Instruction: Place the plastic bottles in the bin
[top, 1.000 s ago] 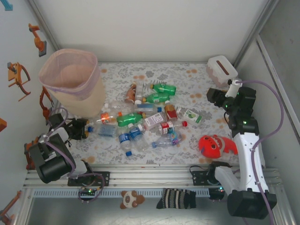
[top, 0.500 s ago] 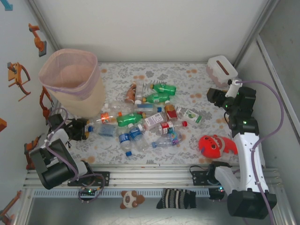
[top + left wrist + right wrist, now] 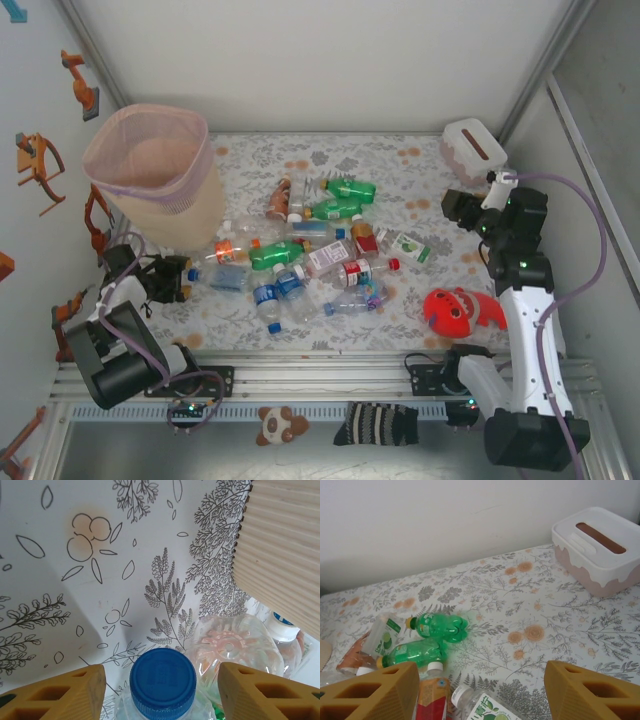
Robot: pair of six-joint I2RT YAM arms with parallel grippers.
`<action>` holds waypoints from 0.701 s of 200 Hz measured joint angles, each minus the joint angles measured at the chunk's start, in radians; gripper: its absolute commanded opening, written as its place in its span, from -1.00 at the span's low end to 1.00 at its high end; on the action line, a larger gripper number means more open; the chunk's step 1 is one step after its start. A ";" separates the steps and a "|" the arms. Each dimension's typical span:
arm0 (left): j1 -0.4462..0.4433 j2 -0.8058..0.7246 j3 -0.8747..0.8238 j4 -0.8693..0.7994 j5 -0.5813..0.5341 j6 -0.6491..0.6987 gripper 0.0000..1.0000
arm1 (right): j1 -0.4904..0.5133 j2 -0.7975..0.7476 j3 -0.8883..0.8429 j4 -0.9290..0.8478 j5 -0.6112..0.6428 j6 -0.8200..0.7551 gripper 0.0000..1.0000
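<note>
**Plastic bottles [image 3: 310, 250] strewn mid-table; the left arm has one cap-first between its fingers**

Most of the bottles lie on their sides in a loose heap in the middle of the flowered table [image 3: 420, 160]. The pale-pink bin [image 3: 195, 215] stands upright at the far left corner.

The left gripper [image 3: 165, 277] sits low on the cloth, just in front of the bin's base. Its wrist camera looks straight onto the cap of a blue-capped bottle [image 3: 162, 680]. Both yellow fingers [image 3: 65, 692] stand off that cap with a gap on each side, so the jaws are parted and grip nothing.

From above, this bottle [image 3: 215, 275] points its cap at the gripper, and its body runs away to the right, toward the heap. Its long axis therefore lies roughly along the line of reach, not across it. I judge the neck is the natural place to close.

The right gripper [image 3: 460, 208] hangs on the far right side, jaws spread and empty, well apart from this bottle. The left arm is plainly the nearer, and the bin is close behind it.
</note>
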 measured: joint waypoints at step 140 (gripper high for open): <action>-0.029 0.077 0.000 0.056 0.037 -0.009 -0.20 | 0.000 -0.002 0.000 0.000 0.000 0.000 0.32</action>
